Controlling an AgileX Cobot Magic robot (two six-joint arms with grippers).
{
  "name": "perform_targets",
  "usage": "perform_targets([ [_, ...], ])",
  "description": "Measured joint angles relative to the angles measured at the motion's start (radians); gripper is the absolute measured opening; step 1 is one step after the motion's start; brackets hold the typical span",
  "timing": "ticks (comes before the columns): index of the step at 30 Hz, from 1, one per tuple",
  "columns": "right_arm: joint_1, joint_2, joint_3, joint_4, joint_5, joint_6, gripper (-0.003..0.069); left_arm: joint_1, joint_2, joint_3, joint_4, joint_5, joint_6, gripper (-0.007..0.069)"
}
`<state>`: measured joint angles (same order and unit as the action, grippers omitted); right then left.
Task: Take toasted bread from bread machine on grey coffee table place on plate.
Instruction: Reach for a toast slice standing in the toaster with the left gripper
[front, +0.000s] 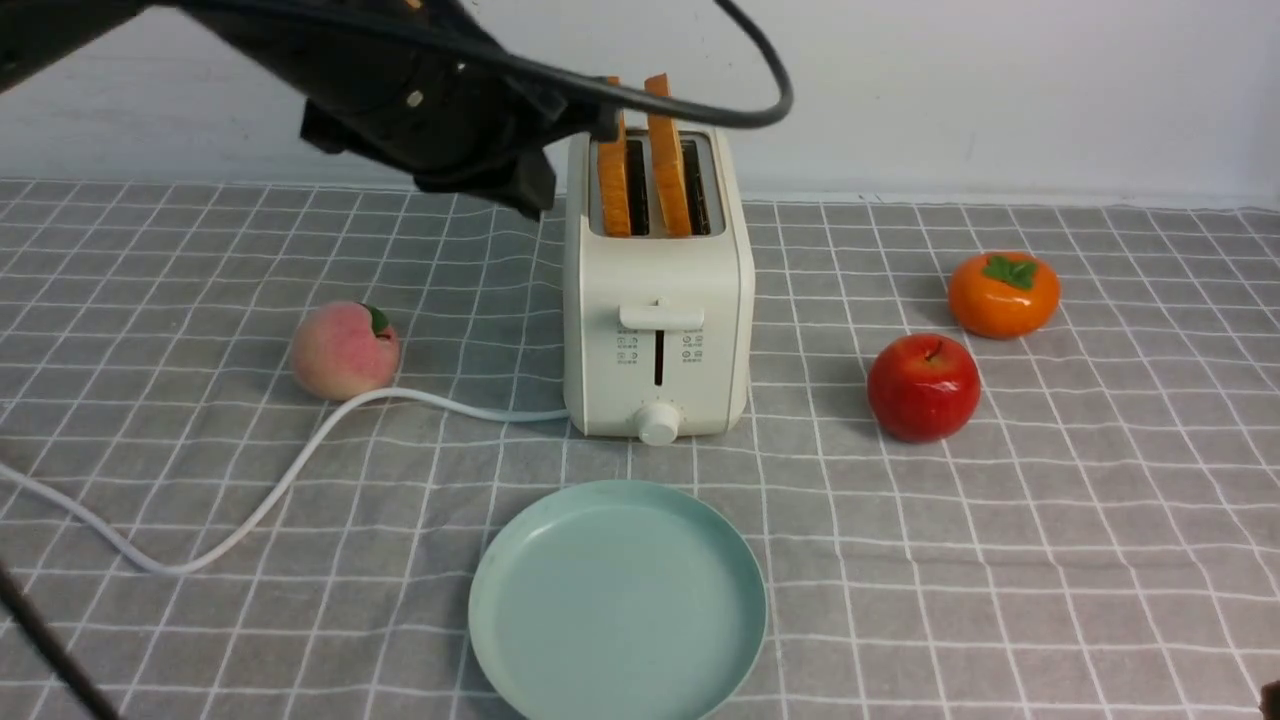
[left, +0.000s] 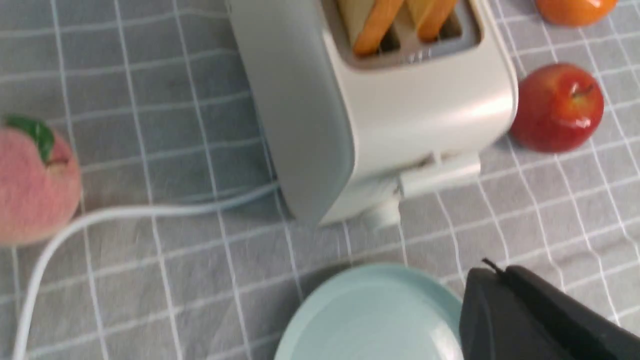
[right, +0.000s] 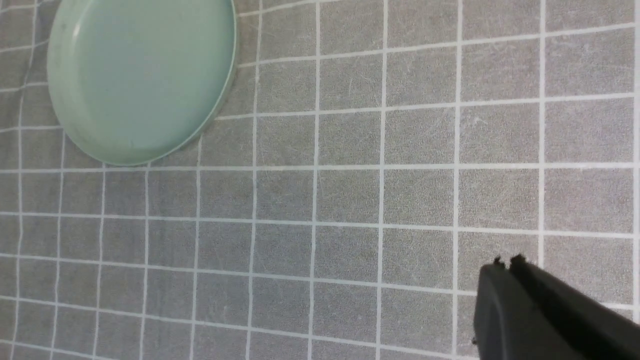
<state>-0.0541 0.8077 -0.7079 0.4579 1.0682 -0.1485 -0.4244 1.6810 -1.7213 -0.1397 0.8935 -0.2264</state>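
Toasted bread (front: 668, 160) stood upright in both slots of the bread machine (front: 655, 330), two slices poking out the top, thin edges toward the robot, faces turned left & right. So each slice's long axis ran front-to-back, away from the robot. Left claw (left: 495, 272) hung up beside the machine's left side; from it the slices lay to the right & a bit lower, near, not touching as far as we could tell. Its tips looked pressed together, no gap visible, nothing held. Right claw (right: 505, 262) was closed too, empty, over bare counter (right: 380, 200), w/ the plate (front: 617, 600) off to one side of it & the toast well apart, out of its view. We judged the left claw the nearer by far. Next move prob. called for parting the left tips & setting them across a slice's faces, i.e. spread left-right, then dropping over its top edge. Plate sat just in front of the machine, nothing on it.
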Motion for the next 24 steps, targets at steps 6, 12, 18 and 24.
perform_targets([
  [6, 0.000, 0.000, 0.000, 0.001, -0.038, -0.021, 0.0012, 0.000, 0.199, -0.181, 0.014, -0.122, 0.003, 0.0305],
  [12, 0.000, 0.000, 0.000, 0.001, -0.052, -0.028, 0.0015, 0.000, 0.316, -0.213, 0.039, -0.263, 0.003, 0.0430],
  [18, 0.000, 0.000, 0.000, 0.001, -0.056, -0.033, 0.0020, 0.000, 0.347, -0.214, 0.150, -0.290, -0.071, 0.0353],
  [24, 0.000, 0.000, 0.000, 0.002, -0.062, -0.033, 0.0029, -0.001, 0.356, -0.224, 0.205, -0.287, -0.143, 0.0051],
])
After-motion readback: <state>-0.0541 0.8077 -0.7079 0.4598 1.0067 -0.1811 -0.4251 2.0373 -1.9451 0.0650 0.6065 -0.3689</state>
